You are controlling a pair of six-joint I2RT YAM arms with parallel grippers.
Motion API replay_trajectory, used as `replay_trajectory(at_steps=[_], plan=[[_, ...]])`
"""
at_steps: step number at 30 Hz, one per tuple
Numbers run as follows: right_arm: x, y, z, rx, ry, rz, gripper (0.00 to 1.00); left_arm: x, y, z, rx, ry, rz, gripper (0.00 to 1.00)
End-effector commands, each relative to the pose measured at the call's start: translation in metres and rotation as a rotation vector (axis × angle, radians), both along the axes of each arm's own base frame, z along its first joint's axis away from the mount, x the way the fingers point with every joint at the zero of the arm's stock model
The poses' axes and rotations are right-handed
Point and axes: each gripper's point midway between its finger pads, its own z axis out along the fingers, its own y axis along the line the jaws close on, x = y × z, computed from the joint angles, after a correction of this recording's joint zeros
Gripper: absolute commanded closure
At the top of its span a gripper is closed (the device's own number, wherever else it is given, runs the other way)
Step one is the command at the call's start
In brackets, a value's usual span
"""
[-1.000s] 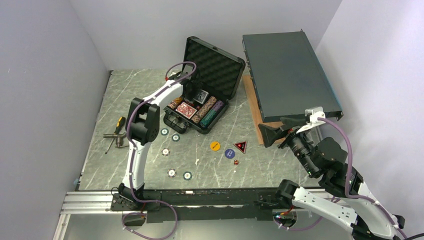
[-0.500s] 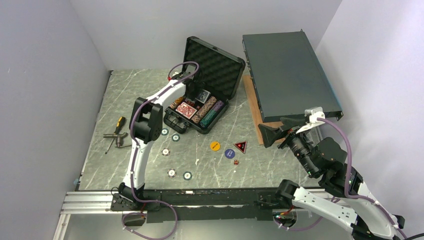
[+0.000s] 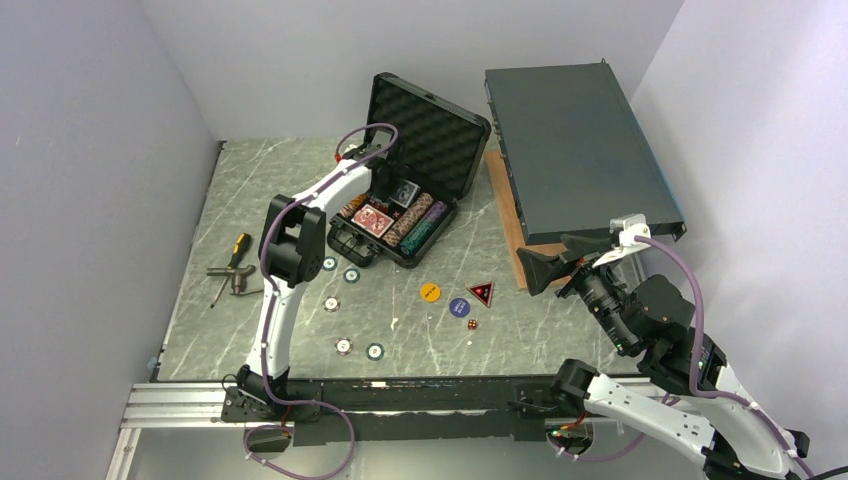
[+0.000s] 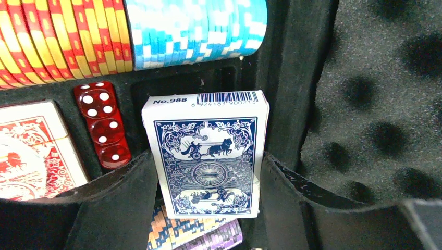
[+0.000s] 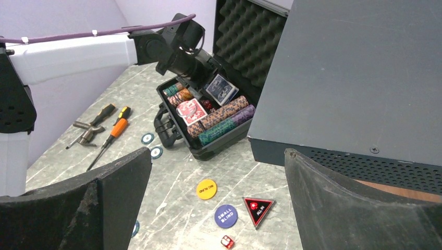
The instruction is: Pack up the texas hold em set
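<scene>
The black foam-lined case [image 3: 425, 130] stands open at the back of the table. My left gripper [image 4: 208, 156] reaches into it, fingers [image 4: 125, 198] pressed on both sides of the blue card deck [image 4: 206, 156], which sits tilted above the chip rows [image 4: 198, 26]. A red deck [image 4: 26, 151] and red dice [image 4: 101, 125] lie in the foam beside it. On the table lie a yellow button [image 3: 429, 291], a blue button [image 3: 459, 307], the red triangle [image 3: 482, 293], a die [image 3: 472, 324] and several loose chips [image 3: 343, 346]. My right gripper [image 5: 219, 208] hangs open and empty, high above the buttons.
A large flat dark grey metal box [image 3: 580, 140] rests on a wooden board [image 3: 520, 255] right of the case. An orange-handled screwdriver [image 3: 237, 248] and pliers [image 3: 225, 275] lie at the left edge. Walls close in the table on the left, back and right.
My left arm has shifted slightly toward the case's back with the blue deck between its fingers. The right arm has not moved.
</scene>
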Motion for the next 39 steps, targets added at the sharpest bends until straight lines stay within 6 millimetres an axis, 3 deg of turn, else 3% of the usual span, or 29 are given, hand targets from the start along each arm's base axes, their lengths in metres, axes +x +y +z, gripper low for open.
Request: replay_trajectory(at_steps=[1,13,22,25,30,35,39], plan=[[0.000,-0.007,0.004,0.009,-0.017,-0.021,0.00,-0.002,0.019,0.014,0.052,-0.003,0.032,0.85],[0.000,-0.006,0.002,0.013,-0.008,-0.021,0.00,0.001,0.023,0.006,0.052,0.003,0.018,0.83],[0.001,-0.004,0.000,0.007,-0.005,-0.019,0.00,0.005,0.018,0.007,0.047,0.000,-0.012,0.73],[0.001,-0.003,0.000,0.011,-0.006,-0.017,0.00,0.005,0.017,0.011,0.058,-0.011,-0.034,0.64],[0.001,-0.003,0.000,0.010,-0.010,-0.017,0.00,0.002,0.017,0.023,0.057,-0.028,-0.060,0.30],[0.002,0.000,-0.001,0.005,-0.005,-0.009,0.00,0.005,0.014,0.039,0.040,-0.057,-0.103,0.05],[0.002,0.001,-0.002,0.008,-0.002,-0.008,0.00,0.004,0.013,0.048,0.016,-0.070,-0.133,0.03]])
